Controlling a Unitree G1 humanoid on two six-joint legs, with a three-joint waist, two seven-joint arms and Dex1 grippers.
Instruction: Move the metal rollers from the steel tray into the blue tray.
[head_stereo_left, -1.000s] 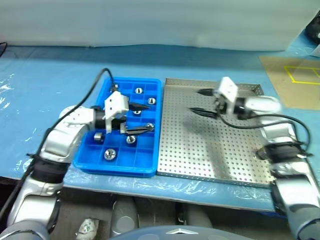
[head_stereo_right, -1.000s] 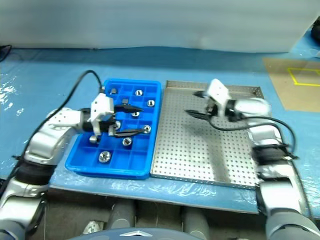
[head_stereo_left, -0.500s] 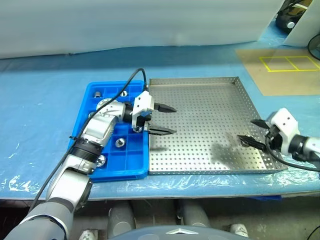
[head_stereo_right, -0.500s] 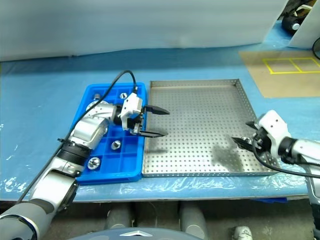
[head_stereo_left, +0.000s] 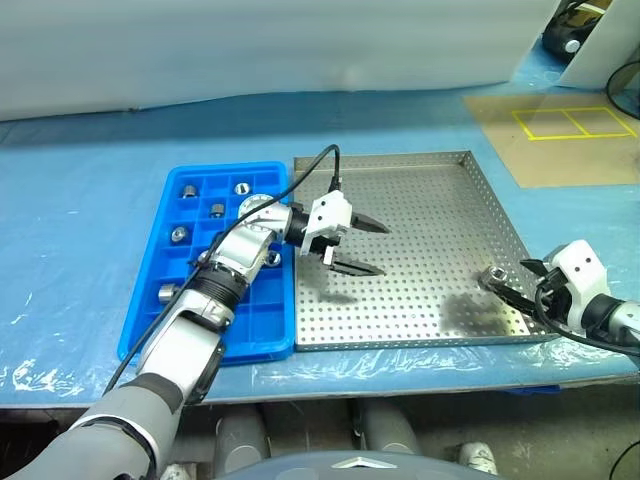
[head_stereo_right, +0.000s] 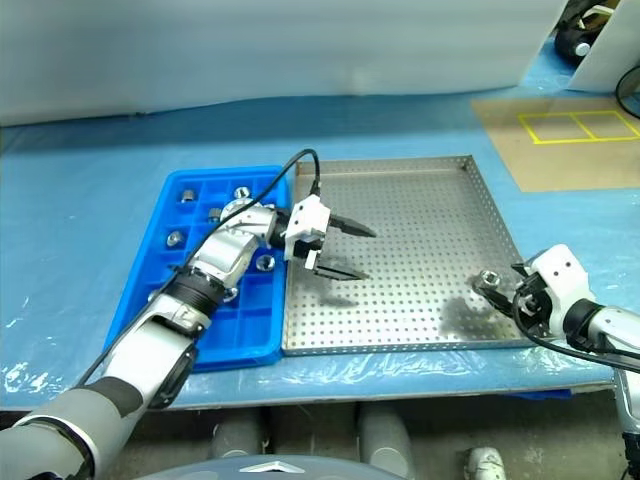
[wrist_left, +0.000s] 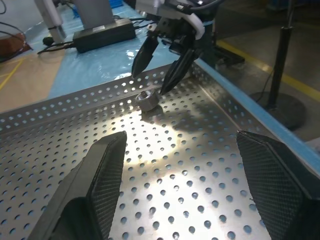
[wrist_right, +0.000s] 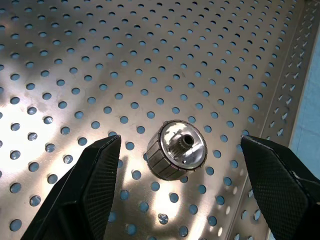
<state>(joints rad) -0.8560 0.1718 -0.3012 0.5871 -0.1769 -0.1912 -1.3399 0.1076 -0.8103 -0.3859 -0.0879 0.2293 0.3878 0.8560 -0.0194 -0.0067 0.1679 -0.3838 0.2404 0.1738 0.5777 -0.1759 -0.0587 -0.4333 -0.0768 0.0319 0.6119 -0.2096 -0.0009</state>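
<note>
We can read no writing or brand on anything here.

Our right gripper (wrist_right: 177, 150) sits at the steel tray's (head_stereo_left: 420, 200) near right corner with its two black fingers (wrist_right: 95, 185) spread wide. One roller (wrist_right: 176, 149) lies on the perforated floor between them, its holed end facing up, and neither finger touches it. In the head view that same roller (head_stereo_left: 487, 277) sits close to the tray's right rim, just ahead of the fingertips.

Our left gripper (head_stereo_left: 367, 248) reaches out over the left part of the steel tray, pointing toward the right side, its fingers (wrist_left: 100, 175) wide apart and holding nothing. We see it above the floor with its shadow underneath, and it does not touch the metal.

The blue tray (head_stereo_left: 160, 330) lies directly beside the steel tray's left edge, their long sides touching or nearly so. Several rollers (head_stereo_left: 179, 234) already sit in its small compartments, one to a cell, mostly in the far half. Both trays rest on a blue sheet covering the table (head_stereo_left: 80, 200).
</note>
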